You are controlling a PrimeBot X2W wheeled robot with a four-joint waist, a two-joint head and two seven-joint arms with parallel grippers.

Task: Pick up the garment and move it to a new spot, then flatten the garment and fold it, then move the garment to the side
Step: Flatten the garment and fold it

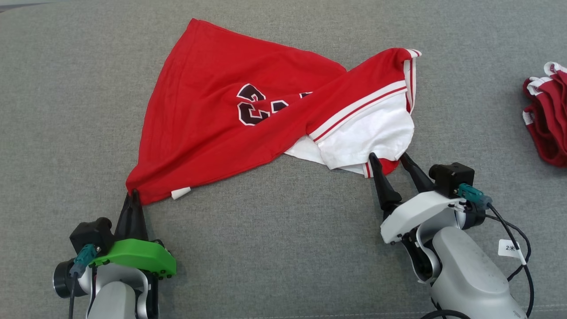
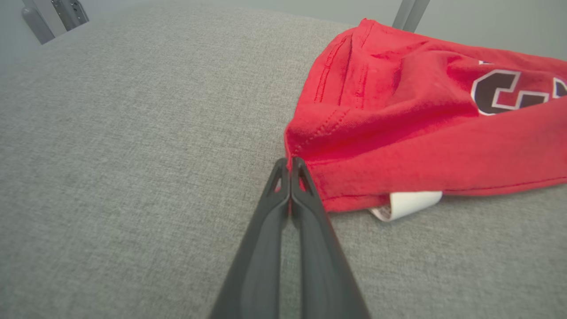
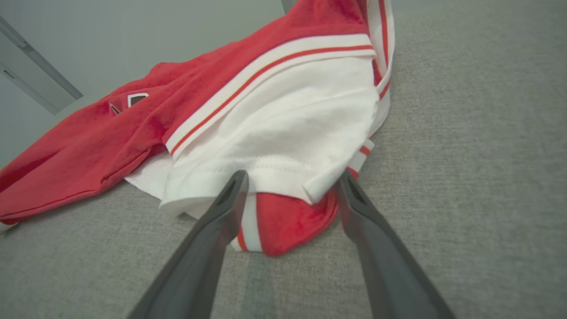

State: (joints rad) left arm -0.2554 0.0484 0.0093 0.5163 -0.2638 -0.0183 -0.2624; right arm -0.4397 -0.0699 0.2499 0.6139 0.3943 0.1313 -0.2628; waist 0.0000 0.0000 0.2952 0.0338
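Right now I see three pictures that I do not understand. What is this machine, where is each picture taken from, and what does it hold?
It is a robot with two arms, each ending in a two-fingered claw. One picture looks down from its head; the others look along each claw from the wrist. A red and white jersey lies crumpled on a grey surface. The left claw is shut on one corner. The right claw is open, its fingers either side of the jersey's near edge, not gripping. Another red garment lies far right.
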